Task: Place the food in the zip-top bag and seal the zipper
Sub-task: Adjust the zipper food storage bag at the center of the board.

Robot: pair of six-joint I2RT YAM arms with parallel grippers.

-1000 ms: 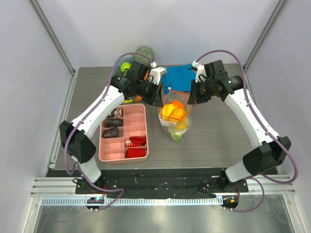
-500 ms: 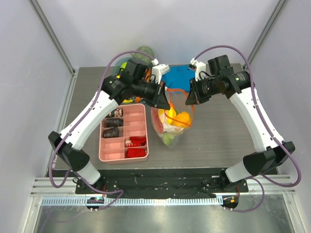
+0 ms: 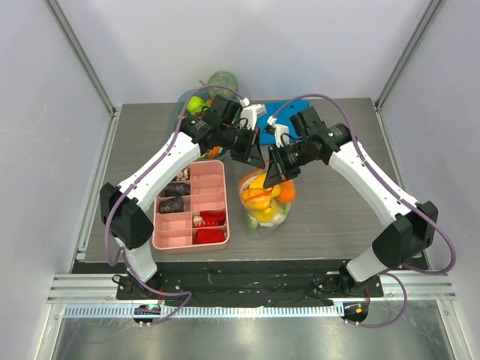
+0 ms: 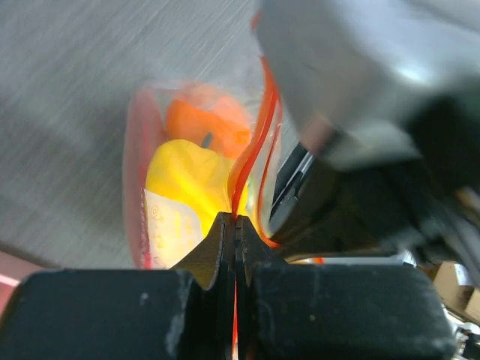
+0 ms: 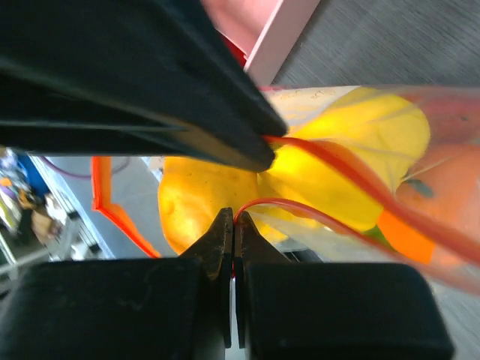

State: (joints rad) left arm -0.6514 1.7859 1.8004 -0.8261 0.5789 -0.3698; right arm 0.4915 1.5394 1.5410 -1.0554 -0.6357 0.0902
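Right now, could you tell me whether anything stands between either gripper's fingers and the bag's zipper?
Nothing visible does. The left gripper and the right gripper each have their fingers shut directly on the zipper, with no gap or object between. The food sits inside the zip-top bag.

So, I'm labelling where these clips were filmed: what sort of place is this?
Probably a robot test cell in a lab, not a kitchen: plain white panel walls on metal posts, two white robot arms mounted by a slotted aluminium rail, and toy food in a clear crinkly plastic bag.
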